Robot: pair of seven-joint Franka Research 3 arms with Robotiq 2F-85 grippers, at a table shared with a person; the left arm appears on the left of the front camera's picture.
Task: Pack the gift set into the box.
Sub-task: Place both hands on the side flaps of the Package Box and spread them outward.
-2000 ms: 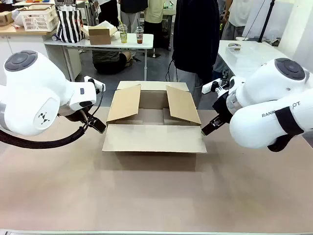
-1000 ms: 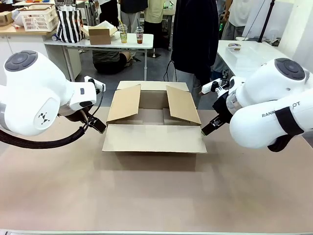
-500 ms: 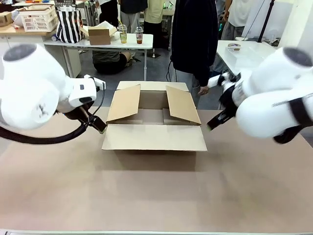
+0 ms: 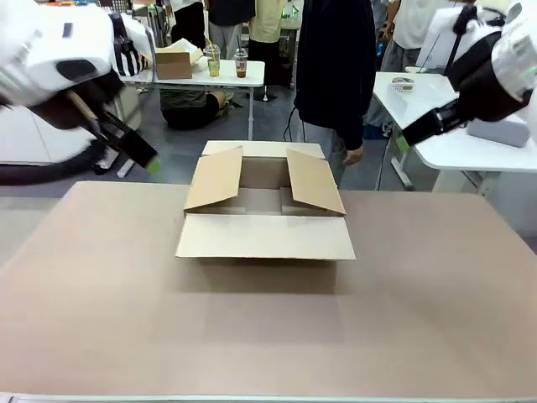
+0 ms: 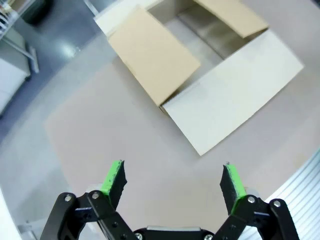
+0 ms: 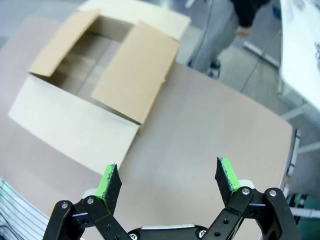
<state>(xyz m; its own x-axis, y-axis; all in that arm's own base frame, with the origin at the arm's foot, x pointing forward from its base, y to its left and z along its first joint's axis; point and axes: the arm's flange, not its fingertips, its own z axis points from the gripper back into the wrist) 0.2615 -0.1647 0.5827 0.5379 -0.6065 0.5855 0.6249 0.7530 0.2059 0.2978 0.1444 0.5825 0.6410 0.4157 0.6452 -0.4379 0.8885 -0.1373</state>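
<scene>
Left end effector [image 5: 172, 180] released, green pads spread wide with nothing between them, high over the desk [image 4: 252, 336] off the box's left side. Right end effector [image 6: 167, 177] likewise released and empty, up in the air off the right side. The box [image 4: 264, 238] sits mid-desk toward the far edge, flaps open, side flaps tilted up. A person [image 4: 336, 67] stands just behind it.
</scene>
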